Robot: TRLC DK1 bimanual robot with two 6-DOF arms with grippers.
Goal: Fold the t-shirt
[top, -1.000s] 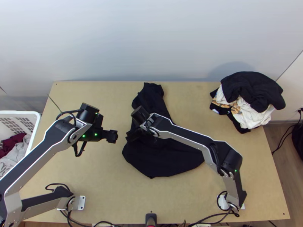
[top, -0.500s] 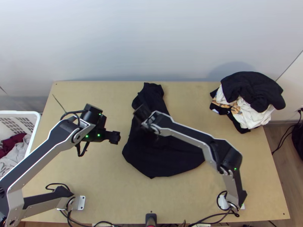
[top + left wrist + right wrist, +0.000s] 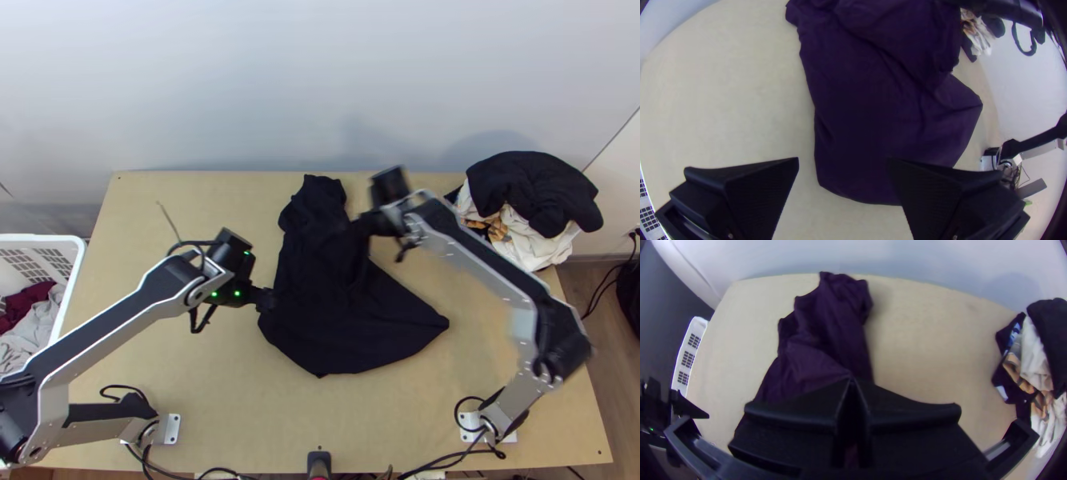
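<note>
t-shirt (image 3: 344, 328): dark and rumpled, mid-table (image 3: 208, 416)
left gripper (image 3: 267, 299): i have my fingers wide open at its side
right gripper (image 3: 362, 226): i pinch a raised part between my fingers
clothes pile (image 3: 532, 192): on the far right corner

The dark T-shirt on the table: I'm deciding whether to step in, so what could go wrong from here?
The right pincer looks shut on the T-shirt, so a pull might drag or skew the cloth.

The left pincer is open, one finger toward the shirt's side and the other over bare table; closing there may catch little or nothing.

The shirt's far end lies bunched, so folding now could trap crumples.
</note>
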